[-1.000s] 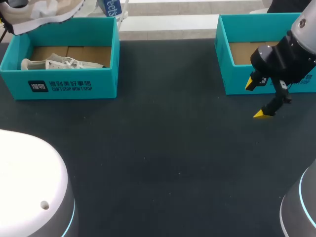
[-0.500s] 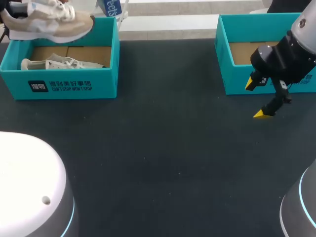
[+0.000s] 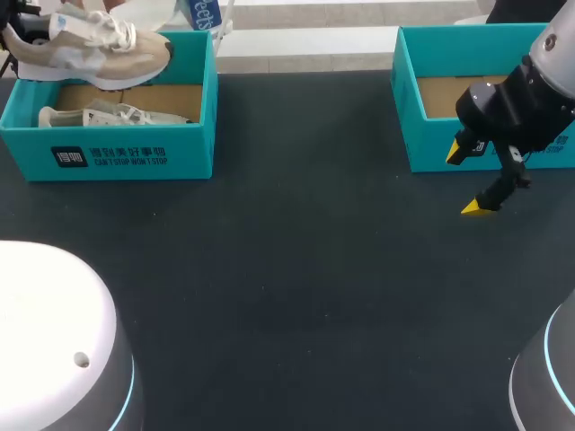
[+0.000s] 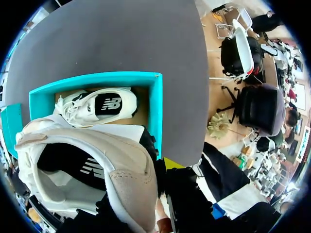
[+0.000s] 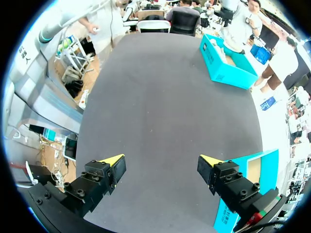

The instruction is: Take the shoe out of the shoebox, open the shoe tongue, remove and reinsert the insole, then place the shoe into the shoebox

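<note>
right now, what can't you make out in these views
Left end effector: the head view's corner cuts it off; in the left wrist view the lifted shoe covers it.
Insole: the shoe hides its toe end in the left wrist view.
Right shoebox: its inside sits partly behind the right end effector in the head view; the right wrist view's edge cuts it.
</note>
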Controlling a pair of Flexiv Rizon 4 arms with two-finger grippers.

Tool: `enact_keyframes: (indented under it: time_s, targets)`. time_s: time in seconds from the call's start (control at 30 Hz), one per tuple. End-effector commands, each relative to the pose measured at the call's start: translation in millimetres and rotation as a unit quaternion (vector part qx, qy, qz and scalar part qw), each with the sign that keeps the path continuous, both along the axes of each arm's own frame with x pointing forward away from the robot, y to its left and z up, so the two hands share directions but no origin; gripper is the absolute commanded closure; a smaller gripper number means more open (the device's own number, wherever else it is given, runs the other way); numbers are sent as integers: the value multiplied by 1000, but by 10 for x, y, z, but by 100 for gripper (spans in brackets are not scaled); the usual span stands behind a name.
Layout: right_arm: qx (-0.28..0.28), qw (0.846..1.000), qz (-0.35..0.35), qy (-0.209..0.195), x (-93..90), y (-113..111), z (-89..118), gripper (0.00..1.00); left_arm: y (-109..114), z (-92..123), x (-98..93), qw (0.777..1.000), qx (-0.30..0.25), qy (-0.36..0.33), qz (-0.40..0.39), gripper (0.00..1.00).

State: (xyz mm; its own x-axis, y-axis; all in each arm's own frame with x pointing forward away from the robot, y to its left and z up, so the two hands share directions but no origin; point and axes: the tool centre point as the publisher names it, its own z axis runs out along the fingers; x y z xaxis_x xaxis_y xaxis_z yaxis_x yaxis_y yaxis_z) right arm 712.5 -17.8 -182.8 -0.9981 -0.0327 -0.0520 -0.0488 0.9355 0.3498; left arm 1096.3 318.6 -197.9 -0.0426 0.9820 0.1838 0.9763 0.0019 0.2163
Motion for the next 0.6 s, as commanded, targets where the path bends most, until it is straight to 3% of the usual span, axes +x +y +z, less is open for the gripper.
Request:
enact_keyframes:
  time_s: [0.03, 0.6]
  targets:
    - [-1, 1000, 0, 1, 15, 8, -10, 0, -26, 4, 54, 1000, -8, 10, 11, 100]
    - [-1, 1000, 0, 1, 15, 8, -10, 0, -57, -208, 443, 998, -22, 43, 37, 100]
